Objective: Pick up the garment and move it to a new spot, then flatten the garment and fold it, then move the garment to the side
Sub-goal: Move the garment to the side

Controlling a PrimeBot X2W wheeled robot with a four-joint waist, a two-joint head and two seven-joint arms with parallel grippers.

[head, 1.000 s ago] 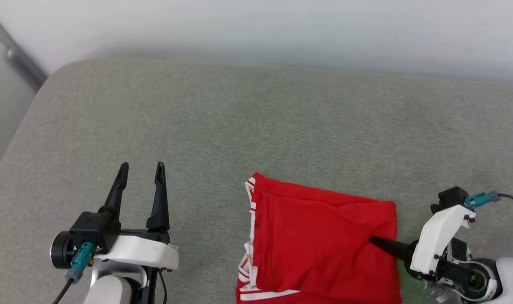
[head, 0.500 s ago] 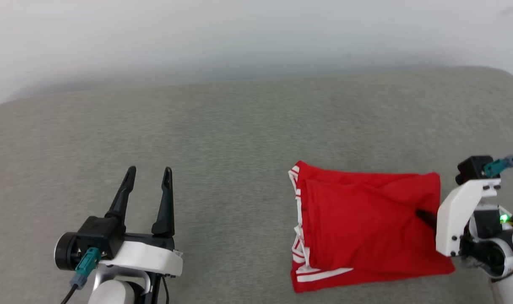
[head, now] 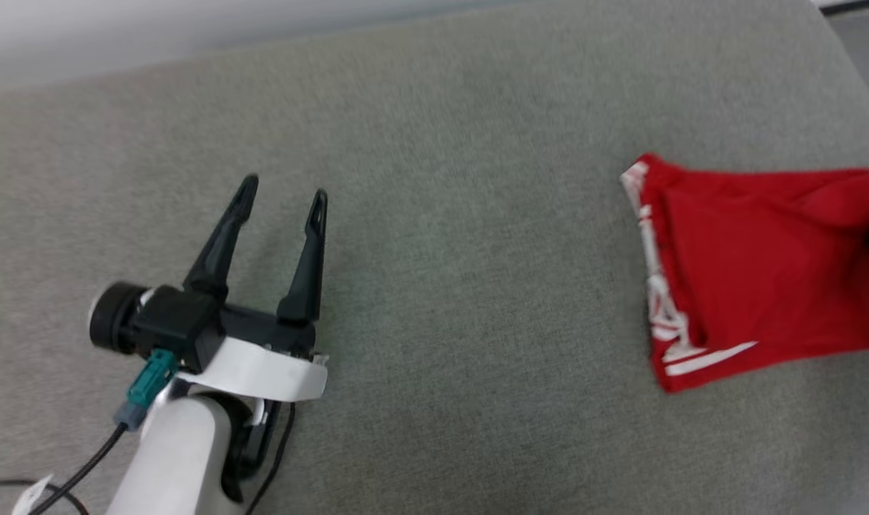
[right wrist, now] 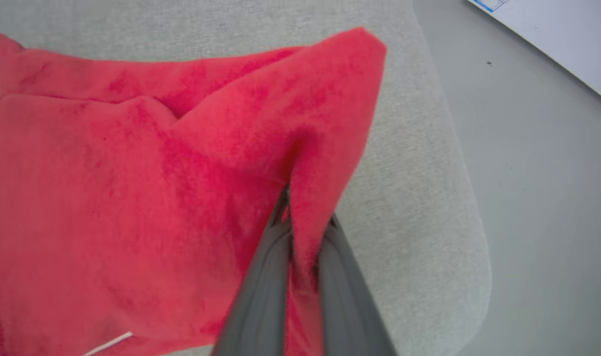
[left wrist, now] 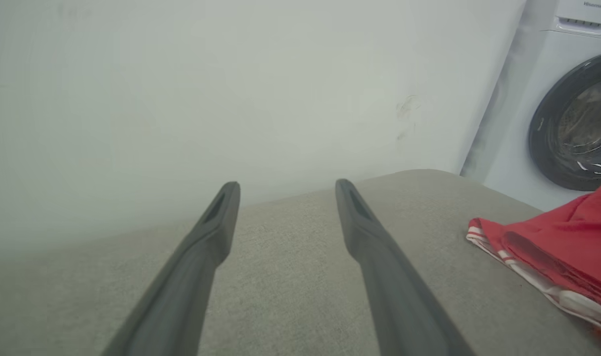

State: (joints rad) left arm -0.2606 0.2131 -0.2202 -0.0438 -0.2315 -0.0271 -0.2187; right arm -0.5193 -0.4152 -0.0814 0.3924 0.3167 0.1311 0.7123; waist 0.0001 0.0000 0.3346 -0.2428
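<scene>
This is looking like a home laundry corner. A white washer (left wrist: 562,113) with a dark round door is standing by a plain wall (left wrist: 231,89), beside a grey fabric-covered worktop (head: 477,214).

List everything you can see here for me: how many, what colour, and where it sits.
garment: one, red with white striped trim, folded, lying on the right part of the cushion with one edge pulled up.
cushion: one, grey fabric, beneath the garment.
wall: one, white, behind the cushion.
washing machine: one, white with a dark round door, past the garment in the left wrist view.
floor: grey, beside the cushion's rounded end.
left gripper: one, two dark fingers on a white arm, open, over bare cushion, well apart from the garment.
right gripper: one, dark fingers, shut on the garment's raised edge.
</scene>
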